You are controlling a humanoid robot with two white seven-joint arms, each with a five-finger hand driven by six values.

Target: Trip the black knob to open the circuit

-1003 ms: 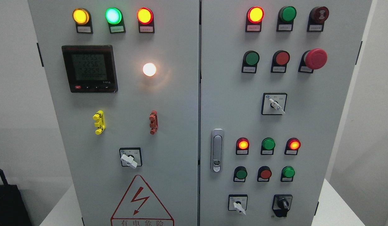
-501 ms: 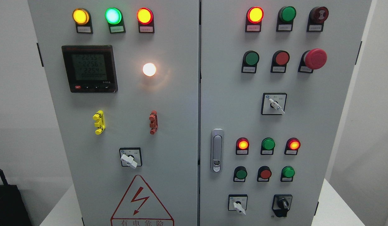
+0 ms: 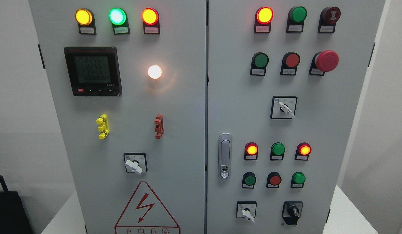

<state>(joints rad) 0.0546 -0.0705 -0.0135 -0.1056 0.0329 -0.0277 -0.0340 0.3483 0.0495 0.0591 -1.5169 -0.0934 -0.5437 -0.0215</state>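
The black knob (image 3: 293, 211) sits at the lower right of the grey control cabinet's right door (image 3: 240, 107), its pointer standing roughly upright. A white selector switch (image 3: 247, 213) is to its left. Neither of my hands nor arms shows in the head view.
The cabinet's left door (image 3: 181, 107) carries a meter (image 3: 92, 71), a white lamp (image 3: 154, 71), a white selector (image 3: 134, 165) and a warning triangle (image 3: 145, 209). The right door carries lit lamps, push buttons, a red emergency button (image 3: 326, 60) and a door handle (image 3: 224, 155). A black device (image 3: 7, 211) stands at the lower left.
Only the meter's digits flicker; nothing else has moved.
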